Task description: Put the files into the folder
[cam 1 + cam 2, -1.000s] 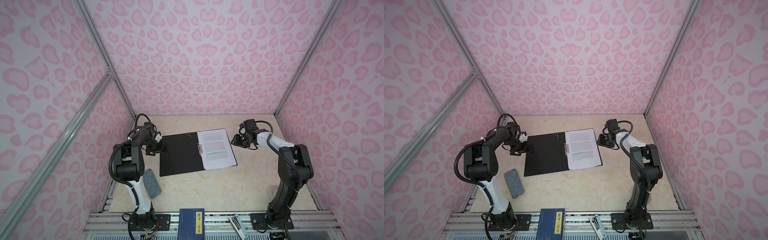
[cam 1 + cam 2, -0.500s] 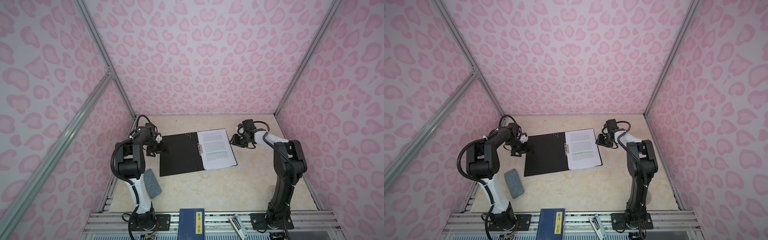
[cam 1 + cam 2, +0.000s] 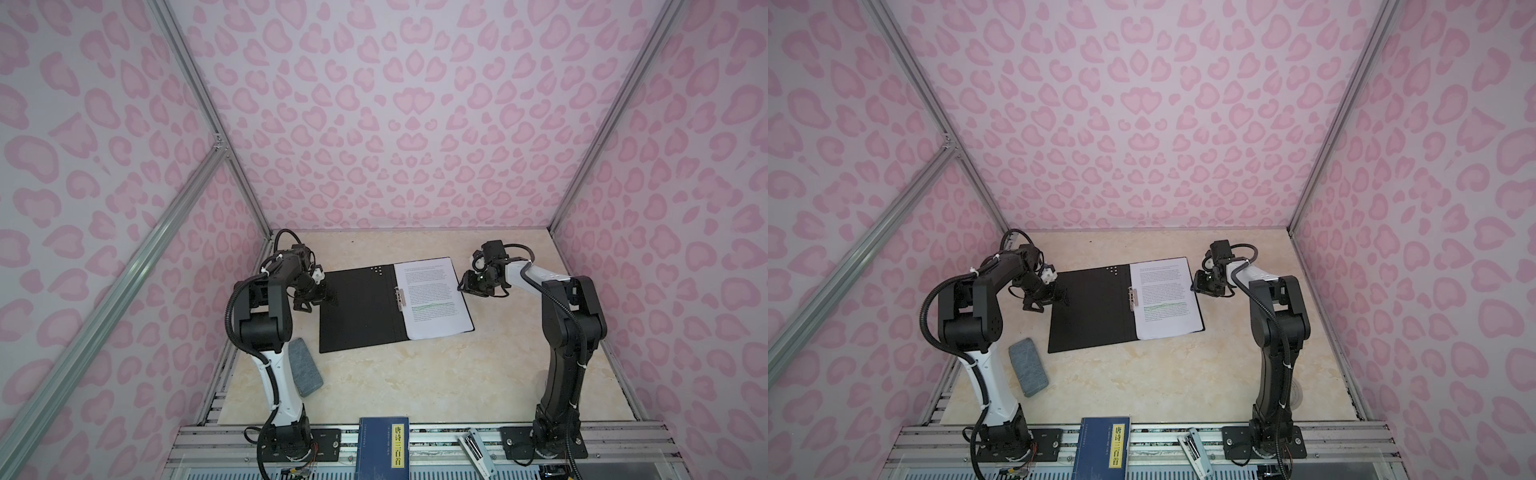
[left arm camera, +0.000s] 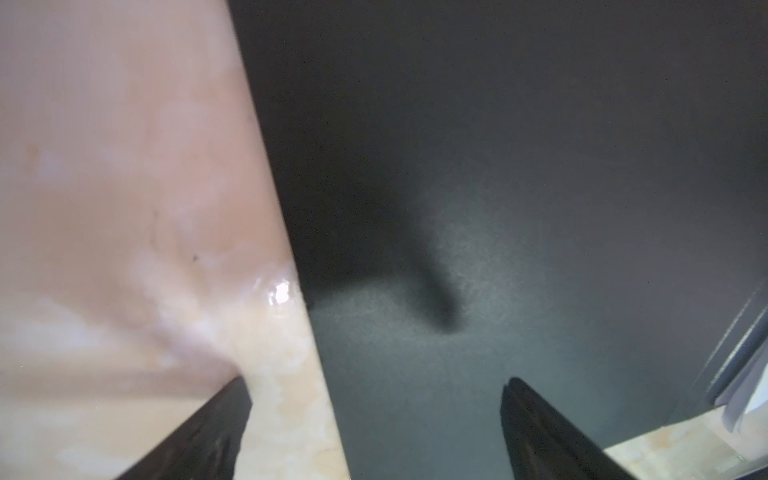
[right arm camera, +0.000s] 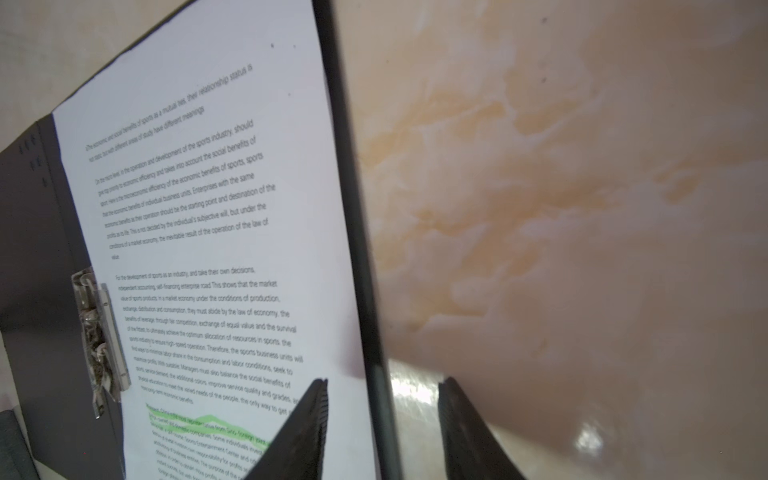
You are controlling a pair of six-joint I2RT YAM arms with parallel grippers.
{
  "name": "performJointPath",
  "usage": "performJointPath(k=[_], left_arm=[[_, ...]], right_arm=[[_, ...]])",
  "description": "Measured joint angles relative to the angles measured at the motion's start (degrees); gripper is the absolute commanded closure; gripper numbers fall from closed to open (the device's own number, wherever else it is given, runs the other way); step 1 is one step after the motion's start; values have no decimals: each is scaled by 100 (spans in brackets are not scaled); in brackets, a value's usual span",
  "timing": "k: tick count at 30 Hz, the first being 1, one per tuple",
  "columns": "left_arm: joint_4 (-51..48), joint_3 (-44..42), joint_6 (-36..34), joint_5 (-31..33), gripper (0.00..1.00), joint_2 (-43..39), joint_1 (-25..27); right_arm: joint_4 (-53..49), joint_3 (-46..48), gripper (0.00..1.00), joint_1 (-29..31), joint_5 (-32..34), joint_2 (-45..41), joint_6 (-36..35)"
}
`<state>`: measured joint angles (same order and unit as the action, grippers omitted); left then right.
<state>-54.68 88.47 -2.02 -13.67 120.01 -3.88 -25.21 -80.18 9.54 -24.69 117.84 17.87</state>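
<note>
Right hand [image 5: 384, 380] open astride folder [image 5: 41, 249] edge; left hand [image 4: 377, 380] open astride opposite edge.

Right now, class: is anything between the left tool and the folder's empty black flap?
Nothing visible. The left tool is open, straddling the folder at its outer left edge; the files lie on its other flap.

Both top views: high overhead, pitched down and forward, far off; whole tabletop [image 3: 374, 382] sits in the lower half of frame, nearly the same coverage. Left wrist cam: very close over the folder [image 4: 498, 166] edge, blurred. Right wrist cam: close, shallow angle across the files [image 5: 208, 208] and folder's opposite edge. All views share the folder.
</note>
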Motion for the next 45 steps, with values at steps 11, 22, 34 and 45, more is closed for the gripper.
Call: performJointPath(k=[11, 22, 34, 45], left_arm=[[-109, 160, 4, -304, 3, 94, 251], [-103, 149, -66, -586, 3, 94, 315], [-98, 61, -155, -1036, 2, 17, 315], [-243, -83, -179, -1215, 2, -262, 306]], right_arm=[[-87, -7, 54, 105, 24, 20, -197], [-400, 96, 54, 164, 133, -120, -326], [-743, 546, 54, 208, 426, -507, -332], [-774, 560, 55, 208, 516, -509, -332]])
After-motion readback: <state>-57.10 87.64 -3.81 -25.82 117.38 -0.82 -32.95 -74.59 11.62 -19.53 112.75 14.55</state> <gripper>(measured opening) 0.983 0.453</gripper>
